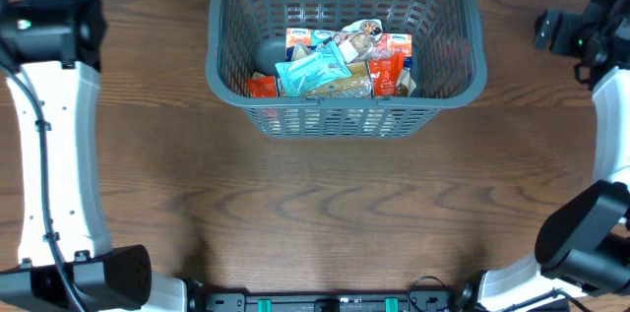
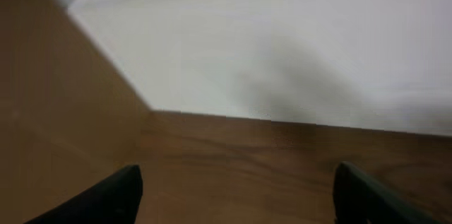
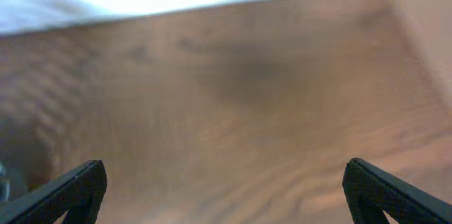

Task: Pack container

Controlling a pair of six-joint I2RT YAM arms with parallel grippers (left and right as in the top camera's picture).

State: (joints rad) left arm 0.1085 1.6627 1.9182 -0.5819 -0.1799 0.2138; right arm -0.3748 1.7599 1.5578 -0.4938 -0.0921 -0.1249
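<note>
Currently we're reading no brand text: the print on the packets is showing only as small blue and orange marks, too small to make out from overhead. The container is sitting upright on the wood table at 12 o'clock of the overhead view, its far rim at the top edge of frame.

Inside, snack packets are lying in a loose pile against the 6 o'clock wall:
- A light blue packet is lying on top at centre.
- A white packet is sitting just beyond it toward 1 o'clock.
- Two orange packets are leaning at 3 o'clock of the pile.
- A lone orange packet is lying at 8 o'clock.

Both arms are sitting well apart from the container, the left arm at 10 o'clock and the right arm at 2 o'clock. Overhead is showing only the right set of fingers, but we're getting both from the wrist views. The left gripper is released, fingers spread wide with nothing between, hanging over wood tabletop with a white surface beyond at 12 o'clock. The right gripper is likewise released, fingers wide, over blurred wood grain. The right wrist view is showing a bit of the container at its left edge, but neither is showing the packets.
</note>
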